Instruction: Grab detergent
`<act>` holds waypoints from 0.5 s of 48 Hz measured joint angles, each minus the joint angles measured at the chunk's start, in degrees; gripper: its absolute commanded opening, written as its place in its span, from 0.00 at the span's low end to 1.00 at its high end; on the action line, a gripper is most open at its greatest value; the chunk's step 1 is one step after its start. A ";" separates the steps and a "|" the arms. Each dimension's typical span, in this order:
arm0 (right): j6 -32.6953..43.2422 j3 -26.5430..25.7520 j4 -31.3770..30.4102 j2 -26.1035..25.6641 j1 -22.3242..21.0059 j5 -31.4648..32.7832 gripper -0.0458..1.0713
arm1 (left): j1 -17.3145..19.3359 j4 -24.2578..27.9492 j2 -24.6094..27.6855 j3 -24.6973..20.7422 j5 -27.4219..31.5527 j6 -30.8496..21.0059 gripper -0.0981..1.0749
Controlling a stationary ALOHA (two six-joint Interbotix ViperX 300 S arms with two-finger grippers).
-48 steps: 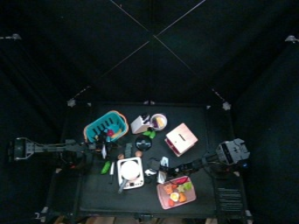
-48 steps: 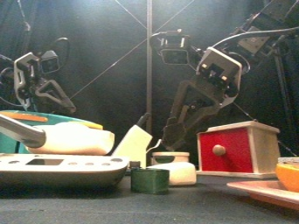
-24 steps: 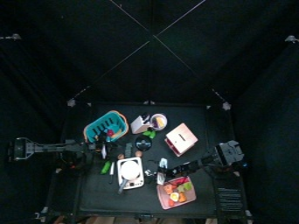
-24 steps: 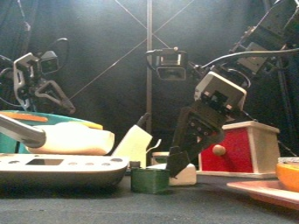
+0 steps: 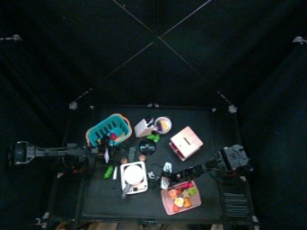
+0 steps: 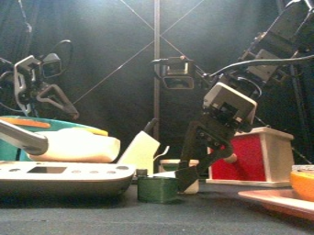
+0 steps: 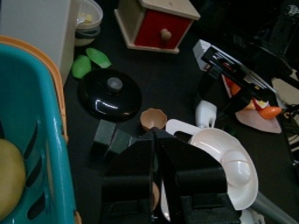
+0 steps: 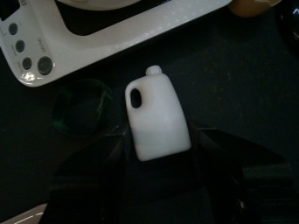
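The detergent is a small white jug with a handle [image 8: 158,114], lying on the black table. My right gripper [image 8: 162,156] has come down over it, and its open jaws stand on either side of the jug's lower half. In the top view the jug [image 5: 168,167] lies front of centre, at the tip of the right gripper [image 5: 178,169]. In the front view the right gripper [image 6: 186,173] hangs in front of the jug [image 6: 196,180] and hides most of it. My left gripper [image 7: 156,179] is partly open and empty, resting at the table's left [image 5: 99,158].
A white toy stove [image 8: 105,35] and a green cup [image 8: 79,114] lie close beside the jug. A red and white box [image 6: 252,154] stands right of it, and a plate of fruit [image 5: 182,198] lies in front. A teal basket [image 5: 108,130] is at the left.
My right gripper has come down onto the table, so its jaws now stand around the jug. The left arm has not moved.
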 measured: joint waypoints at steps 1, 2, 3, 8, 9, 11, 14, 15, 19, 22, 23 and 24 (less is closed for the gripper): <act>0.00 -0.26 0.18 0.00 0.00 0.09 0.68 | 0.00 0.00 0.00 0.00 0.00 0.09 0.45; 0.09 -0.44 0.35 -0.09 0.00 0.09 0.68 | 0.00 0.00 0.00 0.00 0.00 0.09 0.45; 0.00 -0.70 0.62 -0.09 0.00 0.18 0.68 | 0.09 0.00 0.00 0.00 0.00 0.09 0.45; 0.09 -1.67 1.85 -0.70 0.00 0.70 0.68 | 0.00 0.00 0.00 0.00 0.00 0.00 0.45; 0.00 -1.76 1.85 -1.05 0.00 0.79 0.68 | 0.09 0.00 0.00 0.00 0.00 0.00 0.45; 0.00 -1.85 2.02 -1.67 0.00 1.14 0.68 | 0.00 0.00 0.00 -0.09 0.00 0.09 0.45; 0.00 -1.93 2.11 -2.37 0.00 1.58 0.68 | 0.00 0.00 0.00 0.00 0.00 0.09 0.45; 0.09 -1.85 2.11 -2.55 0.00 1.76 0.68 | 0.00 0.00 0.00 0.00 0.00 0.09 0.45; 0.00 -1.85 2.20 -2.90 0.00 2.55 0.68 | 0.09 0.00 0.00 0.00 0.00 0.09 0.45; 0.00 -1.85 2.20 -2.90 0.00 3.34 0.68 | 0.00 0.00 0.00 0.00 0.00 0.09 0.45; 0.00 -1.85 2.20 -2.99 0.00 3.78 0.68 | 0.00 0.00 0.00 0.00 0.00 0.09 0.45; 0.09 -1.93 2.20 -2.99 -0.09 4.04 0.68 | 0.00 0.00 0.00 0.00 0.00 0.09 0.45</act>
